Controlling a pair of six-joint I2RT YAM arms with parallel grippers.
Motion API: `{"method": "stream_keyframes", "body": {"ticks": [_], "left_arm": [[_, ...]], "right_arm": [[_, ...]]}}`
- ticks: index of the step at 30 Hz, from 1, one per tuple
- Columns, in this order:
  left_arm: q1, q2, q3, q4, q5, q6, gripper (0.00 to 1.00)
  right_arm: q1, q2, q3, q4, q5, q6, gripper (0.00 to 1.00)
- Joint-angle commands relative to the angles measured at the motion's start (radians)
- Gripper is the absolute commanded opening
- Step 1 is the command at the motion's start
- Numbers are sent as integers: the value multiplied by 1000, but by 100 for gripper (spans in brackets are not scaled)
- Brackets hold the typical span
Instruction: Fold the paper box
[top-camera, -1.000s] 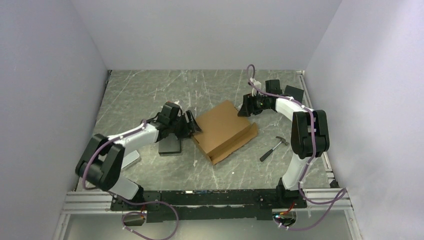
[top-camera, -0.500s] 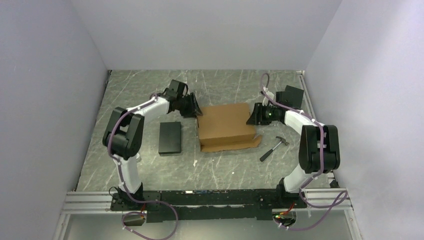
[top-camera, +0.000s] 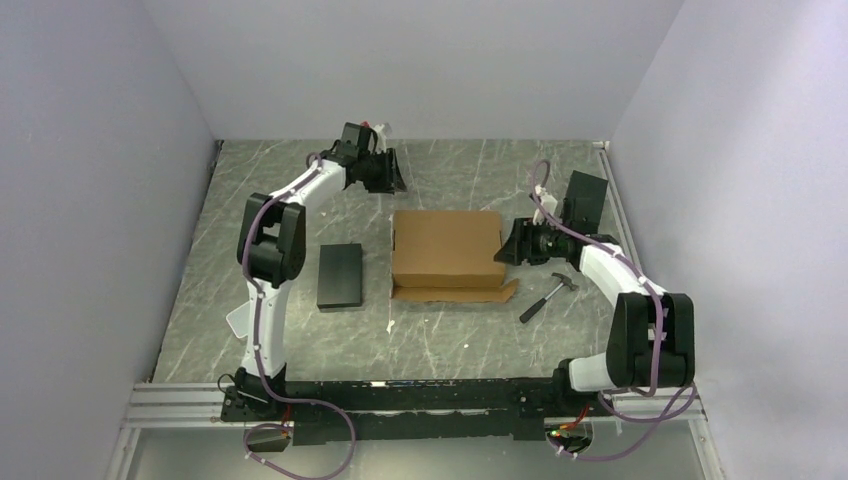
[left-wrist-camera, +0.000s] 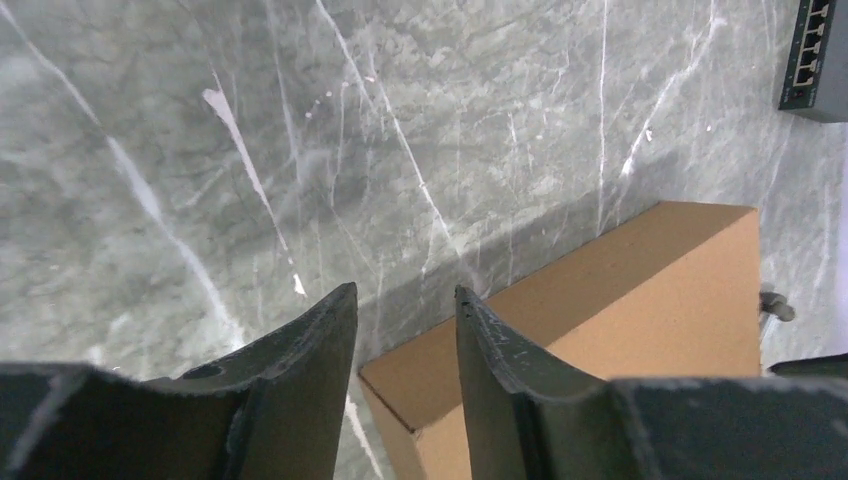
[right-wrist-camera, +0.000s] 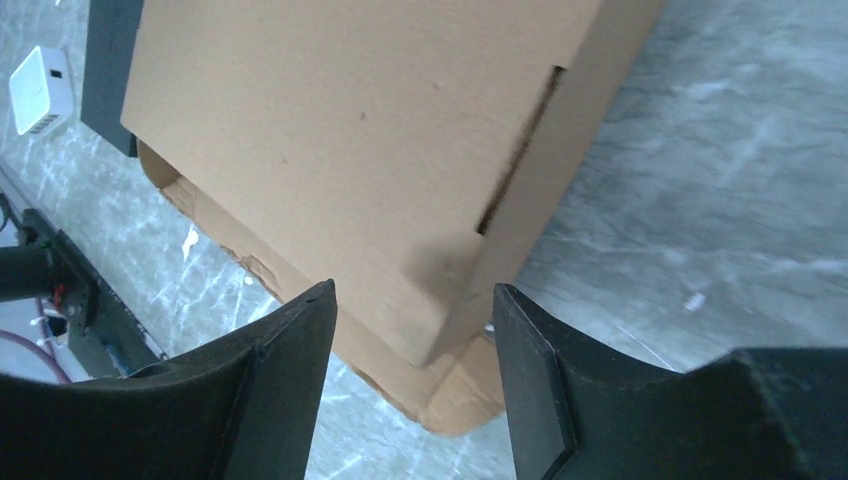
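Paper box: L arm reaches far back, L fingers apart; R fingers apart by its corner.

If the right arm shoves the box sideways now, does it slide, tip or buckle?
The box sits low and flat on the smooth table, so it would probably slide, not tip. Thin cardboard, so likely light; the wall may dent. The loose front flap could drag or fold under.
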Motion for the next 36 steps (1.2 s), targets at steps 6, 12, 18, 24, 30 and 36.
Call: {"method": "stream_keyframes", "body": {"ticks": [6,12,18,24,30,36], "left_arm": [[9,-510,-438,231,-57,42,62],[-2,-706,-715,293,179,-54,62],[-89,-890,-879,229,46,-24,63],[-88,-827,-963,306,23,-112,65],[-89,-611,-796,250,30,-91,62],[-103,-433,-623,115,40,-46,46]], "right_arm": [[-71,-170,66,-101,-121,-393,63],[-12,-109,141,-155,-146,-524,59],[50,85,310,-283,-181,-685,55],[79,204,373,-194,-95,-545,56],[78,258,380,-200,-5,-504,56],[77,247,334,-185,51,-494,43]]}}
